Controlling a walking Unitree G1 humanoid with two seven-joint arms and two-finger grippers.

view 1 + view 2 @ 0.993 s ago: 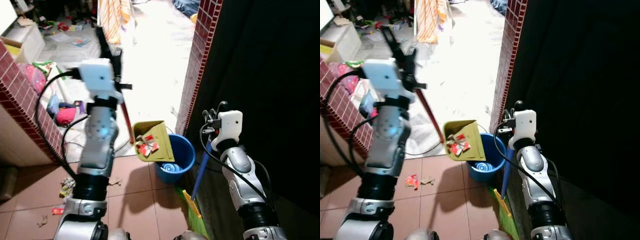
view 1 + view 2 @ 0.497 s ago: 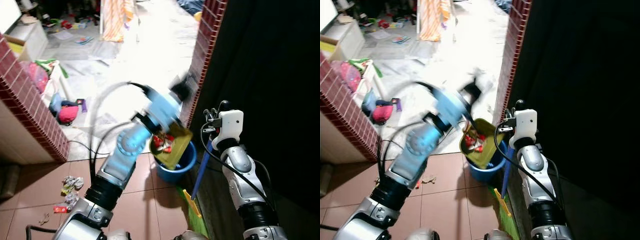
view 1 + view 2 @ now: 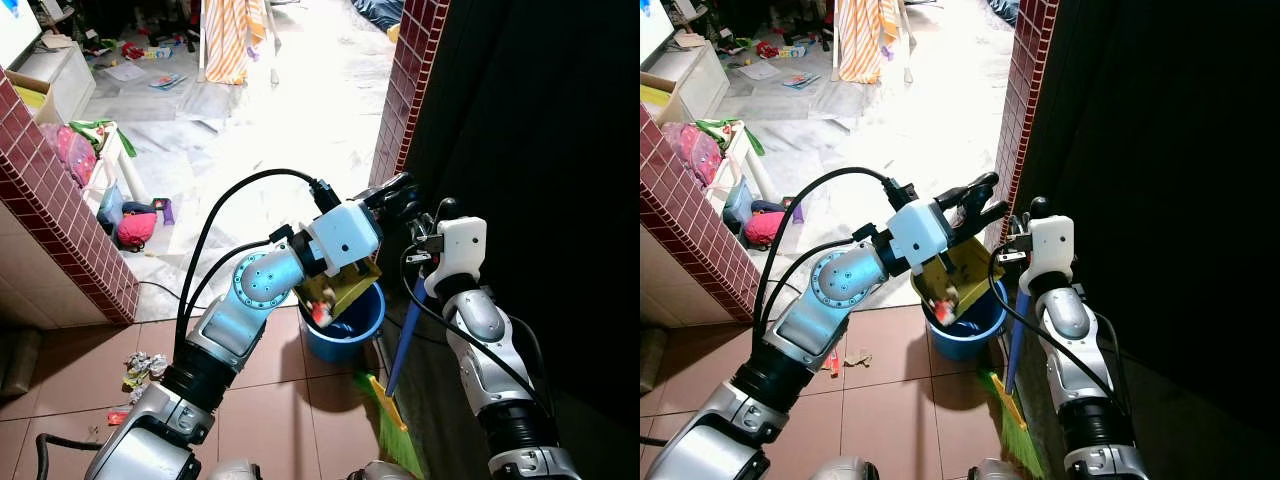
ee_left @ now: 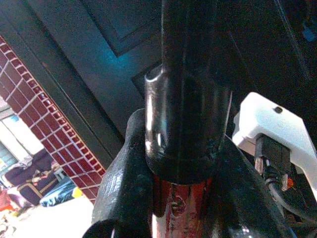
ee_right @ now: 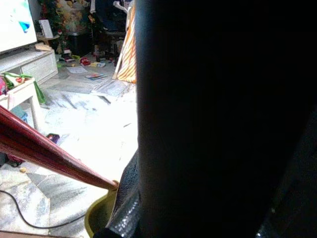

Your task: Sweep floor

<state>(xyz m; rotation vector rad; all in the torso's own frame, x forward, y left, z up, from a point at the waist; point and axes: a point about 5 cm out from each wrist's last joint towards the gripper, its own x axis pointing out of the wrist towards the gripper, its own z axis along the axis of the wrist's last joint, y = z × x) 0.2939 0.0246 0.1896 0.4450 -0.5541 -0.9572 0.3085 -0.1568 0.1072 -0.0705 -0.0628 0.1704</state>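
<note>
My left gripper point(image 3: 392, 192) is shut on the red handle point(image 4: 182, 198) of a yellow-green dustpan point(image 3: 346, 289). The pan is tipped steeply over a blue bucket point(image 3: 352, 328) beside the brick pillar. Red and white litter point(image 3: 320, 313) is sliding off the pan's lower edge into the bucket. My right gripper point(image 3: 423, 238) is shut on a broom's blue handle point(image 3: 404, 335). The broom stands upright just right of the bucket, its green bristles point(image 3: 392, 436) on the floor. More crumpled litter point(image 3: 140, 368) lies on the tiles at the lower left.
A low red-brick wall point(image 3: 62, 205) runs along the left, and a brick pillar point(image 3: 412, 70) stands by a dark door on the right. A black cable, a pink bag point(image 3: 132, 228) and toys lie on the bright floor beyond. A striped cloth point(image 3: 232, 35) hangs at the back.
My left arm has swung down and to the right from upright, and the dustpan has tipped from level to steep over the bucket. Litter has begun to slide out. The right arm has held still.
</note>
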